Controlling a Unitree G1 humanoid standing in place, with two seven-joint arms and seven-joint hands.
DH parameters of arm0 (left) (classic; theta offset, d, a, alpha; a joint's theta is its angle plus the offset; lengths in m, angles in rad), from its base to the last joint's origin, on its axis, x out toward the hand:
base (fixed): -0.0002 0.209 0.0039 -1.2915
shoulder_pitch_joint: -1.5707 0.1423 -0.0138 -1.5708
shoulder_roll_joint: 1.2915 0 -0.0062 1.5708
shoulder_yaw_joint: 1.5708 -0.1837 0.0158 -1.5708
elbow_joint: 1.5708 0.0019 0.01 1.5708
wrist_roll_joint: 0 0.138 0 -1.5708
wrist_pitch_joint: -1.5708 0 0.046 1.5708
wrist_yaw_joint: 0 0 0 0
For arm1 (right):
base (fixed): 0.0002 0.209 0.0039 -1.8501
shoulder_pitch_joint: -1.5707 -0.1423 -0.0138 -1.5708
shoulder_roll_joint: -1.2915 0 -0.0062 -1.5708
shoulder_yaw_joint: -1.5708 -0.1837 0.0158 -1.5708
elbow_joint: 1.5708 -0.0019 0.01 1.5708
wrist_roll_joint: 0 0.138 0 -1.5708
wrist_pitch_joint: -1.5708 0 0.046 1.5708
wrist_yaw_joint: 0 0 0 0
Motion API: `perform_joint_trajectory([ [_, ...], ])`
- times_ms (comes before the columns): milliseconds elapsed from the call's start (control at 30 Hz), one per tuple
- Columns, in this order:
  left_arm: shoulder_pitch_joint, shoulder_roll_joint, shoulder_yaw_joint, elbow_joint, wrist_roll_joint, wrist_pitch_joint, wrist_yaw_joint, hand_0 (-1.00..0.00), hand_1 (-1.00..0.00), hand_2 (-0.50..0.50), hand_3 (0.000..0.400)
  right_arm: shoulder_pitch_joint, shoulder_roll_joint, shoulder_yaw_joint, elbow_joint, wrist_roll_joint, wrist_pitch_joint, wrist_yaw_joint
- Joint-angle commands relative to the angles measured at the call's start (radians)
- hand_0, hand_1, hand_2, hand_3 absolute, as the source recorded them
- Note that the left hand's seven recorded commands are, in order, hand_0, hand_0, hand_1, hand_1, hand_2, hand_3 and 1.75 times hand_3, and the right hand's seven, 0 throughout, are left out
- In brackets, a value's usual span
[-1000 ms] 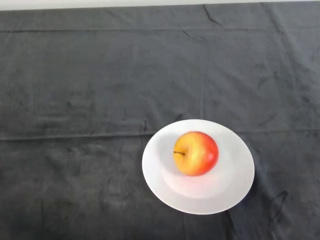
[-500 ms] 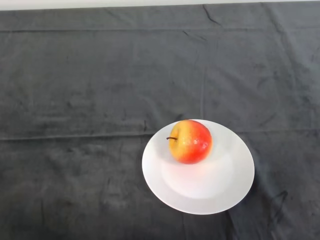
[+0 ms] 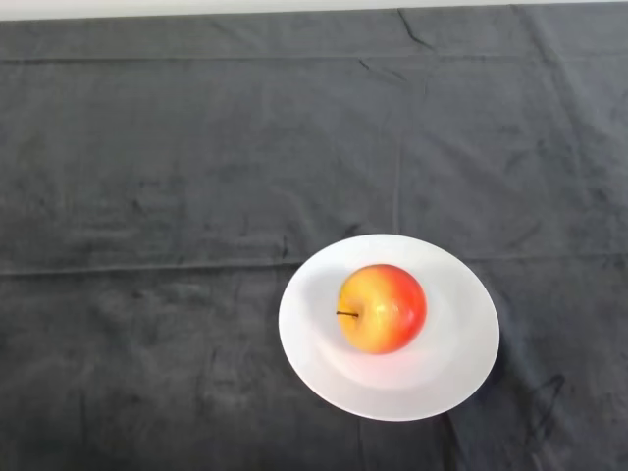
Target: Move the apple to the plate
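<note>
A red and yellow apple (image 3: pixel 383 308) lies on its side in the middle of a round white plate (image 3: pixel 451 378), its dark stem pointing left. The plate stands on the dark cloth in the lower right part of the head view.
The dark cloth (image 3: pixel 177 196) covers the whole table, with creases running across it. A pale strip of the table's far edge (image 3: pixel 196 8) shows at the top.
The apple rolled on the plate: half a second ago it was near the far rim, now it is back near the middle. The plate has not moved.
</note>
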Motion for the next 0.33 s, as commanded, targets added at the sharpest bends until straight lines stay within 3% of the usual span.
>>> perform_joint_trajectory([
  [33,0.027,0.047,0.024,-0.029,0.042,0.012,0.010,0.00,0.00,0.00,0.000,0.037,-0.018,-0.0054,0.012,0.0075,-0.007,0.0010],
  [333,0.009,0.040,0.027,-0.033,0.064,0.020,0.019,0.00,0.00,0.00,0.000,0.037,-0.018,-0.0054,0.012,0.0075,-0.007,0.0010],
])
